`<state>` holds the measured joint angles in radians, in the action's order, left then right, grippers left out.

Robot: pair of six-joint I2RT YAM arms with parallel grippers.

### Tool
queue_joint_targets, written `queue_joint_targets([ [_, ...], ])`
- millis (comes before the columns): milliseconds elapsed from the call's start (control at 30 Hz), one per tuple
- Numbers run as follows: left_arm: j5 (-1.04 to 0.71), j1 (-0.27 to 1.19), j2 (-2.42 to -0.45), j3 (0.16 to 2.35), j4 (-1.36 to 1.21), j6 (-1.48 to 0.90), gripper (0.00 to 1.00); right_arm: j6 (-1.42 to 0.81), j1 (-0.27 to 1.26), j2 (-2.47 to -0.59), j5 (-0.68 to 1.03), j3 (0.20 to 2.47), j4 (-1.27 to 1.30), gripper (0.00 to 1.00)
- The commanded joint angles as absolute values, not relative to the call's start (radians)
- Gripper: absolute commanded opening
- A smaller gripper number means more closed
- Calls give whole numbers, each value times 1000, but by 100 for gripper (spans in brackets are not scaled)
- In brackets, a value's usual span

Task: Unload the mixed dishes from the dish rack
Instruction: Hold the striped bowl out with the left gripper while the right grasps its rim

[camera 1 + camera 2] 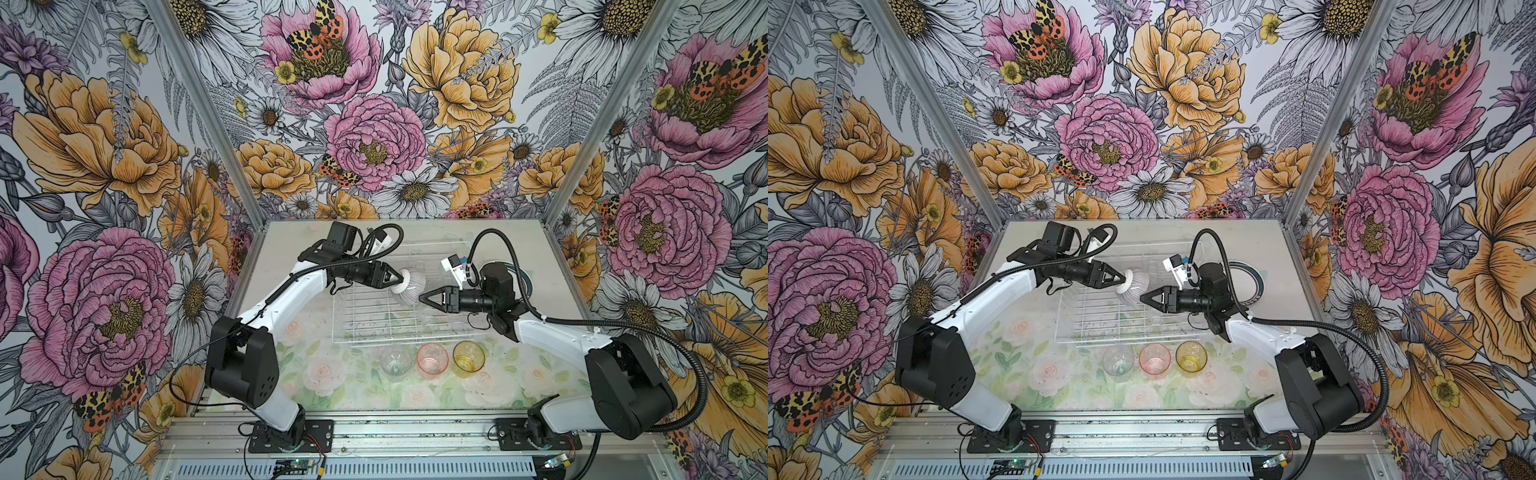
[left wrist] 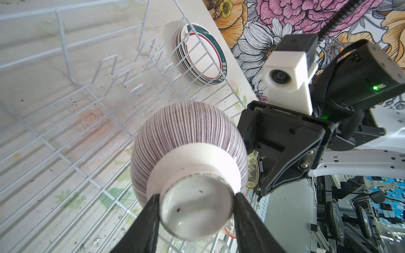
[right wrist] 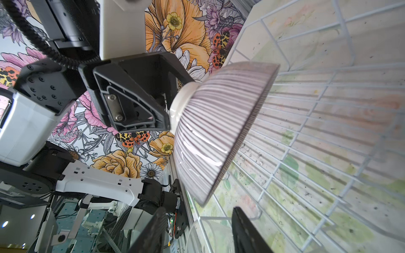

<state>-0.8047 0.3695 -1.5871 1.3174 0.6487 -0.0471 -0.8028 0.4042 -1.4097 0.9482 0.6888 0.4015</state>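
The left fingers (image 1: 395, 277) are clamping the white foot of the striped bowl (image 1: 412, 286), holding it tipped sideways above the dish rack (image 1: 365, 332) in the middle of the desk (image 1: 278, 245). The right fingers (image 1: 423, 298) are hanging part-open and empty just beside the bowl's rim. Three tumblers (image 1: 432, 360) are standing between the rack and the desk's front edge; stacked plates (image 2: 205, 63) are lying near its right edge.

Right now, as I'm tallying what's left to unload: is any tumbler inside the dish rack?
No, the clear tumbler, pink tumbler and amber tumbler all stand on the table outside the dish rack.
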Motion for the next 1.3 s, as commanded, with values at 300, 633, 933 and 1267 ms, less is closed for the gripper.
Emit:
queue_joint_targets([
  [300, -931, 360, -1535, 1299, 502, -107, 43, -1012, 396, -1491, 989, 664, 817, 50],
  [633, -941, 356, -1560, 1300, 465, -136, 43, -1150, 393, -1592, 979, 678, 1032, 43],
  [933, -893, 339, -1536, 1292, 501, -118, 44, -907, 391, -1517, 954, 772, 593, 41],
  [1267, -719, 335, -1460, 1276, 539, -89, 52, -539, 439, -1410, 744, 948, -58, 40],
])
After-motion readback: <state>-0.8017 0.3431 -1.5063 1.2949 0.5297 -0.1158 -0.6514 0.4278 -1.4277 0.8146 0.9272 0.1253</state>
